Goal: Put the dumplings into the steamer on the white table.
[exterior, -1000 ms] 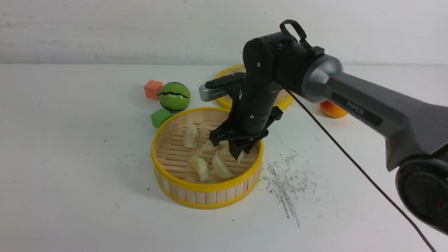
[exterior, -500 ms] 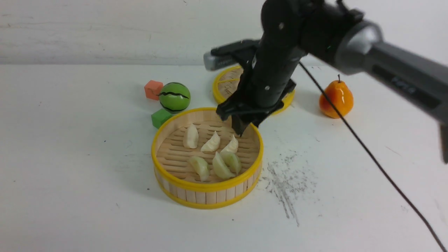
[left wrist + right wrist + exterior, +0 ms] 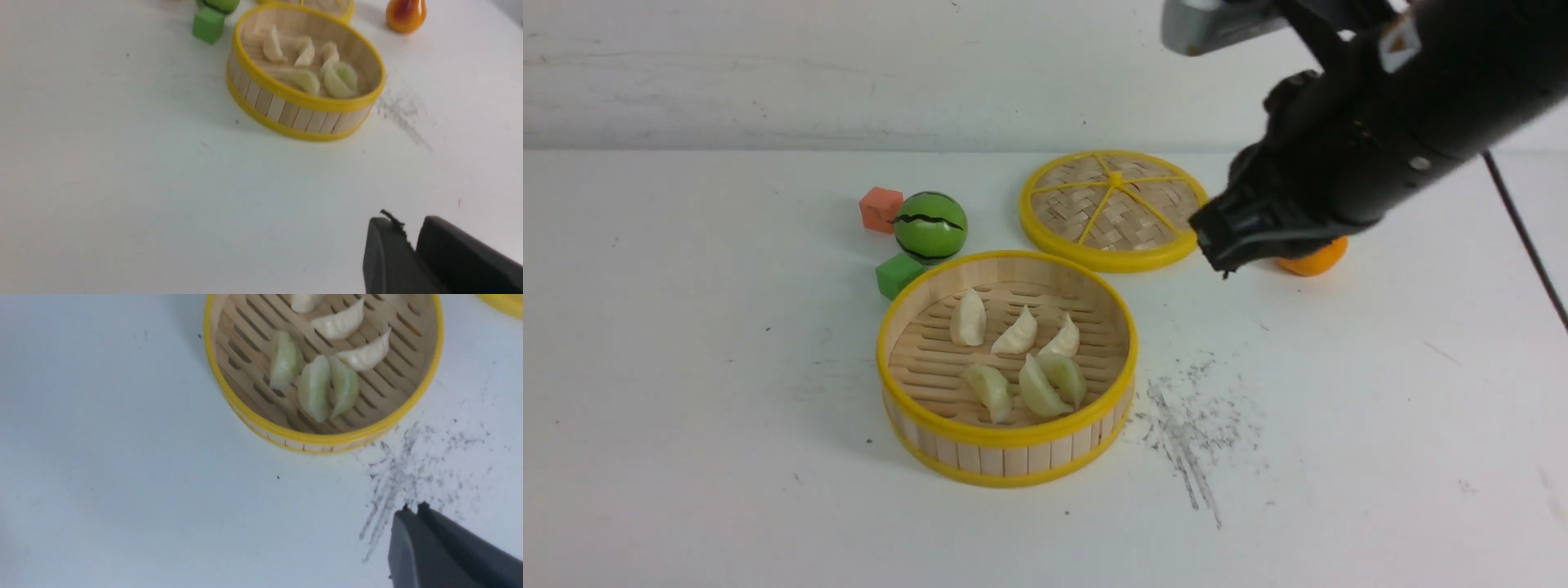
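Six dumplings (image 3: 1017, 359) lie inside the steamer (image 3: 1008, 441), which stands on the white worktop (image 3: 686, 367). Three cream-white ones sit in a row toward the far side of the slatted floor, and three pale green ones sit in front of them; the two green ones on the right touch each other. Dark scuff marks (image 3: 1192, 425) streak the worktop just to the right of the steamer.

Behind the steamer rests a flat woven lid (image 3: 1115, 208) with a yellow rim and spokes. To its left are a green striped ball (image 3: 930, 225), an orange block (image 3: 880, 208) and a green block (image 3: 897, 274), the last one just beside the steamer wall. An orange fruit (image 3: 1313, 260) shows partly behind the right arm.

The right end effector (image 3: 1223, 263) hangs in the air to the right of the lid, well apart from the steamer, its two fingers pressed together with nothing between them. The left end effector (image 3: 410, 237) appears only in its own wrist view, held above bare worktop, its two fingers (image 3: 384, 253) slightly apart and empty.
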You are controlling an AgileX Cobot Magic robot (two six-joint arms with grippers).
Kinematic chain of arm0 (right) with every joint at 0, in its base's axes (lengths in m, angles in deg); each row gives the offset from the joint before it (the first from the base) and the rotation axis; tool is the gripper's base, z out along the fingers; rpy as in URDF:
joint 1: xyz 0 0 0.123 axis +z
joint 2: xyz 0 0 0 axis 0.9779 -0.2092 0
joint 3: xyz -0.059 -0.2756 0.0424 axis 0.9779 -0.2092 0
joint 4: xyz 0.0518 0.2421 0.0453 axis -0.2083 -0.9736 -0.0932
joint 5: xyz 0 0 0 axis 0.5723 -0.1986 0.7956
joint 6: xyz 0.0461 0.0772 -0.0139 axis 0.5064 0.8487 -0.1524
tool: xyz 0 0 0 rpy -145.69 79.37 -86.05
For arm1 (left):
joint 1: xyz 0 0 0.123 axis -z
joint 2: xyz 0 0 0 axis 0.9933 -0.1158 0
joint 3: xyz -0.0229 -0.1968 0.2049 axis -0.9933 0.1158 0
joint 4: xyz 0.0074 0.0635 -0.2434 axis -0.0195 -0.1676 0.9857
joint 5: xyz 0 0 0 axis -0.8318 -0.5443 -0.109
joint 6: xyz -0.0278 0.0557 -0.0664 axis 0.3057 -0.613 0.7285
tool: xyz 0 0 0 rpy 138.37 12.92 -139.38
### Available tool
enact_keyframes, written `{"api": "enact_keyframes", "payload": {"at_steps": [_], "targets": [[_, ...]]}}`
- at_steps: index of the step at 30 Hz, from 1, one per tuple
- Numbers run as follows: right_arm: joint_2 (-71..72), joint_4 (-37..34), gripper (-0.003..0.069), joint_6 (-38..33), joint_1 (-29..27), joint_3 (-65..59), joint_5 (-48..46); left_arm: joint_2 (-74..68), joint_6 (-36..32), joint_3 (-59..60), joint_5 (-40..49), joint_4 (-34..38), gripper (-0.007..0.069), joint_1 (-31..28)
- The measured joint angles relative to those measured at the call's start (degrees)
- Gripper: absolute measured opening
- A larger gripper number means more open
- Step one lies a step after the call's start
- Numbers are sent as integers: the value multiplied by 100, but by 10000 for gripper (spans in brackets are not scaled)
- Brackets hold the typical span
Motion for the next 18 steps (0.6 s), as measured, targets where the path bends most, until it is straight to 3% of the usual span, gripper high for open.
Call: {"api": "enact_keyframes", "payload": {"at_steps": [4, 5, 8, 12, 18], "targets": [[1334, -718, -22, -711, 6, -1559, 1760, 16, 267, 60, -630, -246, 112, 0], [1402, -755, -22, -711, 6, -1628, 1845, 16, 267, 60, -630, -246, 112, 0], [2551, -1478, -20, -1482, 6, -2744, 3065, 9, 333, 60, -737, -277, 114, 0], [3569, -2037, -19, -2066, 6, -3615, 3850, -44, 333, 60, -755, -295, 120, 0], [4239, -2176, -17, -2215, 6, -4043, 4105, -44, 345, 60, -760, -301, 124, 0]]}}
